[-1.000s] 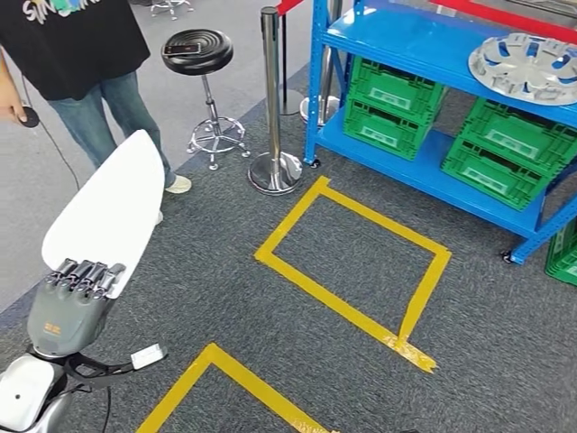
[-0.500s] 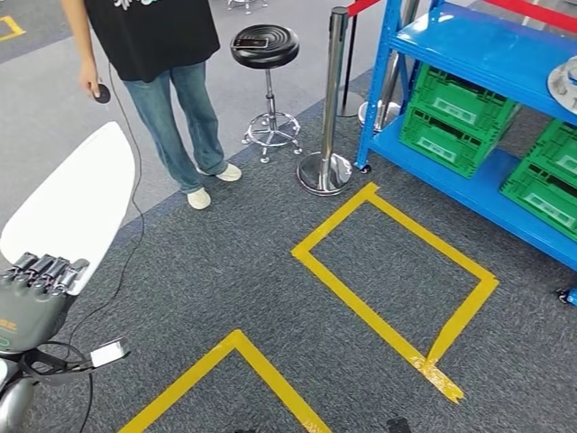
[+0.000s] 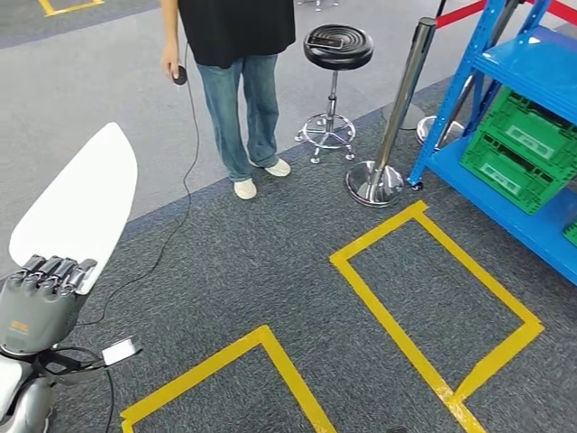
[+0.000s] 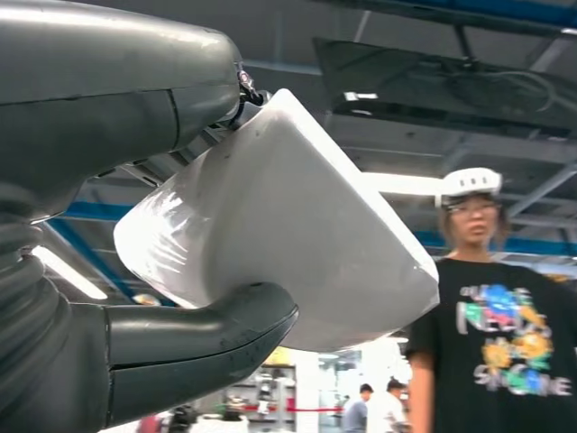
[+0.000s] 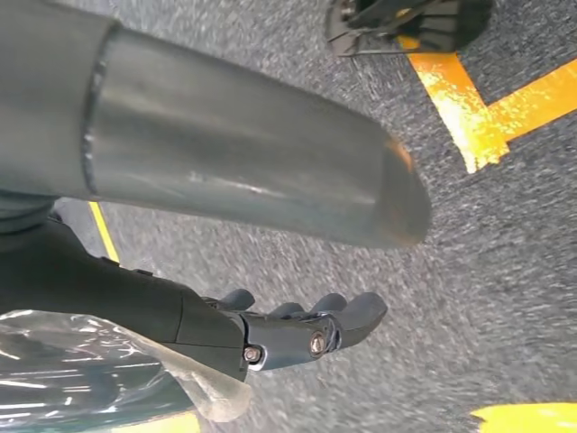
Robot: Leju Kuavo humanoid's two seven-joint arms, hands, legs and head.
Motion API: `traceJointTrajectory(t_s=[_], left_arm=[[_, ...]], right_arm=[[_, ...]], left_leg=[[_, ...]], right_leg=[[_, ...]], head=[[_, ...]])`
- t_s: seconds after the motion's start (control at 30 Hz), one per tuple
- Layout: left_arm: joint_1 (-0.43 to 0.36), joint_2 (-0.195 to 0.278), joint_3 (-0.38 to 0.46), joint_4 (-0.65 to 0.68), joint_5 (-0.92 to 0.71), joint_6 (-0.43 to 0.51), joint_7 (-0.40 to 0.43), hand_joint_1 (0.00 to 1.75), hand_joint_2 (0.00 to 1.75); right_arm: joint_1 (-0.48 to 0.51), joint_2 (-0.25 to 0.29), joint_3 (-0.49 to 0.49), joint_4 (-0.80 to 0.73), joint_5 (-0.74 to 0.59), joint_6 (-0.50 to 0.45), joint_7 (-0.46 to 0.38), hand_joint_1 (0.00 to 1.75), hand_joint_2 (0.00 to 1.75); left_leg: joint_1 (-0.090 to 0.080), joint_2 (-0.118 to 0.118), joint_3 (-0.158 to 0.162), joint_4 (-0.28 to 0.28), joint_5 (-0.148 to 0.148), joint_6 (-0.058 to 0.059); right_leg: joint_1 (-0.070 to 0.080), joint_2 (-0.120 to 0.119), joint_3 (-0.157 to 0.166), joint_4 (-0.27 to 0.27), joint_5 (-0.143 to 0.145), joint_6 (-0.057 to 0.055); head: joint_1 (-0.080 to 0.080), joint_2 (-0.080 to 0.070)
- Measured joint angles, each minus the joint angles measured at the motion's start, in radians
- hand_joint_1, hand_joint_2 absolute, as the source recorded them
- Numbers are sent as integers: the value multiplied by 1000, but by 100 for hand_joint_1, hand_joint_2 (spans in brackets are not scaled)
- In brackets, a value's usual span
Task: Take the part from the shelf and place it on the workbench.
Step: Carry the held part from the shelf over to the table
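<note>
At lower left, my left robot hand [image 3: 37, 307] grips a white panel [image 3: 78, 207] by its lower edge; it looks stiff, light, slippery. My right robot hand [image 5: 299, 329] hangs loosely curled, holding nothing.

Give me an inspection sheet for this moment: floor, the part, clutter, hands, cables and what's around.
Surface: grey carpet with yellow tape rectangles.
Job's things: white part held up in the left hand; workbench nothing seen.
Clutter: nothing seen on the carpet.
Hands: left hand's fingers hooked over the part's lower edge, thumb under it in the left wrist view; right hand hangs over the carpet, fingers curled, holding nothing.
Cables: black cable from the person's hand trails across the floor.
Surroundings: person, black stool, steel post, blue shelf with green crates.
</note>
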Motion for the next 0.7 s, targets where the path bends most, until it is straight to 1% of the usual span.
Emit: traceJointTrajectory(t_s=[0.03,0.07,0.1,0.13,0.17,0.2,0.23,0.27,0.3,0.33,0.37,0.4,0.43,0.47,0.5,0.53,0.57,0.6,0.63,0.67,0.7], left_arm=[[0,-2,-2,0,0,0,3,175,175],[-1,-3,-5,0,0,0,10,175,175],[-3,-5,-10,1,1,0,20,175,175],[-4,-5,-17,1,1,0,30,175,175],[-4,-6,-24,2,2,0,40,175,175],[-3,-5,-30,2,3,0,46,175,175],[-1,-5,-35,3,3,0,50,175,175],[-2,-4,-39,4,3,0,52,175,175],[-4,-4,-43,4,3,0,53,175,175],[-7,-4,-46,6,4,0,55,175,175],[-9,-4,-50,8,5,0,58,175,175],[-9,-4,-54,11,8,0,63,175,175],[-10,-4,-60,15,13,0,70,175,175],[-10,-4,-67,20,18,0,79,175,175],[-12,-4,-75,25,21,0,88,175,175],[-14,-4,-83,30,24,0,97,175,175],[-16,-3,-91,33,24,0,105,175,175],[-19,-3,-98,36,24,0,113,175,175],[-22,-3,-104,37,24,0,118,175,175],[-23,-3,-109,39,24,0,124,175,175],[-23,-2,-113,41,24,0,128,175,175]], right_arm=[[0,-3,0,0,0,0,0,0,0],[0,-5,0,0,-2,1,0,0,0],[0,-8,0,0,-4,2,0,0,0],[1,-10,-1,0,-6,4,1,0,0],[1,-10,-1,0,-8,6,2,0,0],[1,-11,-1,0,-9,8,2,0,0],[1,-11,-2,0,-10,9,2,0,0],[1,-12,-2,0,-10,10,2,0,0],[1,-13,-2,0,-10,10,1,0,0],[2,-14,-2,0,-10,10,1,0,0],[5,-15,-2,0,-11,10,1,0,0],[7,-16,-3,0,-12,11,1,0,0],[9,-17,-3,0,-13,12,1,0,0],[10,-17,-3,0,-15,13,1,0,0],[10,-18,-4,0,-16,15,1,0,0],[10,-18,-4,0,-17,17,1,0,0],[9,-19,-4,0,-18,18,0,0,0],[9,-19,-4,0,-19,20,0,0,0],[8,-21,-4,0,-20,20,-1,0,0],[8,-22,-4,0,-21,21,-1,0,0],[8,-22,-4,0,-22,22,-1,0,0]], left_leg=[[0,-13,0,1,0,-1],[-1,-25,-1,3,1,-3],[0,-36,-3,4,2,-7],[1,-47,-6,5,4,-13],[3,-59,-10,4,7,-19],[5,-68,-12,3,9,-25],[4,-61,-15,8,5,-30],[2,-40,-25,29,-9,-34],[1,-10,-43,70,-34,-39],[2,22,-70,129,-65,-44],[5,43,-101,198,-97,-49],[8,51,-127,254,-117,-53],[12,55,-139,281,-119,-56],[14,58,-133,273,-104,-58],[15,64,-108,227,-73,-58],[15,79,-71,157,-40,-57],[9,105,-36,93,-19,-54],[4,128,-10,43,-7,-47],[-2,144,1,16,-7,-41],[-7,146,2,11,-13,-33],[-8,135,1,8,-14,-26]], right_leg=[[0,21,30,-73,36,-5],[-1,41,56,-135,60,-7],[-2,57,74,-173,71,-9],[-1,64,83,-189,71,-9],[0,56,88,-194,73,-10],[-1,44,92,-197,76,-13],[-2,32,96,-201,79,-17],[-4,20,99,-206,82,-21],[-6,6,102,-210,83,-25],[-4,-7,104,-211,82,-27],[-3,-22,104,-211,80,-29],[-2,-36,105,-211,78,-31],[-1,-50,106,-210,76,-30],[-1,-63,108,-210,73,-29],[-1,-76,112,-210,70,-27],[-1,-88,117,-210,66,-24],[1,-99,122,-210,61,-20],[4,-109,124,-210,57,-16],[7,-119,126,-209,53,-11],[9,-130,128,-209,50,-7],[10,-142,130,-209,46,-2]], head=[[0,0],[-1,0],[-1,0],[-1,0],[-1,0],[0,0],[-1,0],[-4,0],[-6,0],[-8,0],[-10,0],[-9,0],[-10,0],[-10,0],[-10,0],[-10,0],[-10,0],[-10,0],[-9,0],[-8,0],[-7,0]])
